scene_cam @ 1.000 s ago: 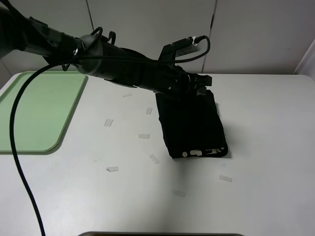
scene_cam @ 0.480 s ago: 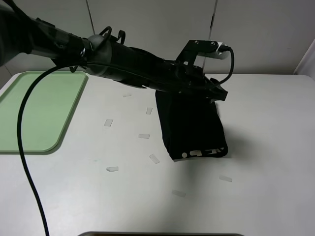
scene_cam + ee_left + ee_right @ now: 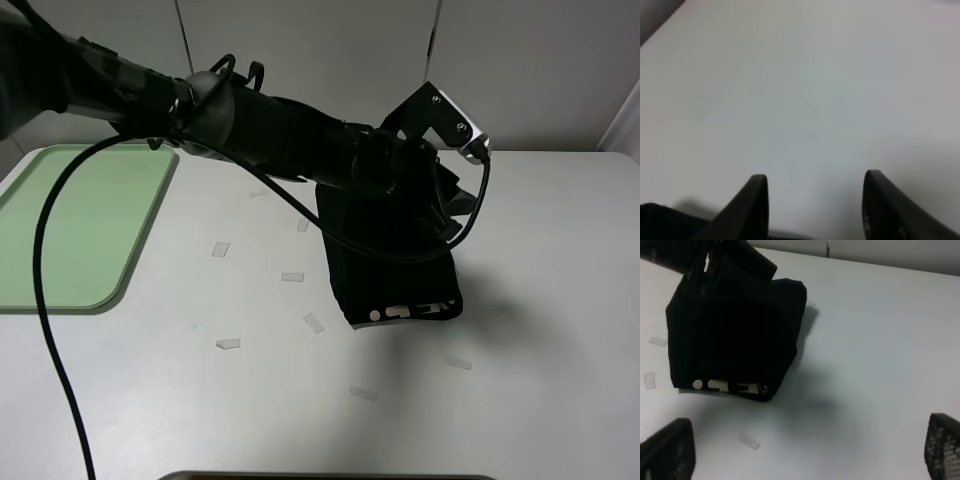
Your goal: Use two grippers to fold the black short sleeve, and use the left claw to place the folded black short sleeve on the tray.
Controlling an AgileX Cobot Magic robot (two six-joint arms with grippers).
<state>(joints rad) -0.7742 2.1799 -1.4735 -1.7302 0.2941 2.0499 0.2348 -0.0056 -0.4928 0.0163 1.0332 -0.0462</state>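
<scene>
left claw (image 3: 815, 182) is tilting up from a second ago — part open and empty above the far end of the folded black short sleeve (image 3: 395, 260), sitting on the table (image 3: 540, 380) with pale lettering (image 3: 410, 310) along its near edge.

Folded black short sleeve (image 3: 390, 262), green tray (image 3: 62, 232) apart

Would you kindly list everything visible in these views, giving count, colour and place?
black folded cloth T-shirt with pale lettering: one, black, middle of the table, far end lying on it.
pale green rectangular plastic tray: one, green, table's left side.
small pale tape strips: about eight, whitish, scattered on the table around the shirt.
white table: one, white, under everything.
left arm: one, black, reaches across from the left, jaws part open and empty above the shirt's far end.
right arm's fingertips: two, black, jaws wide open, above the table near the shirt.
</scene>
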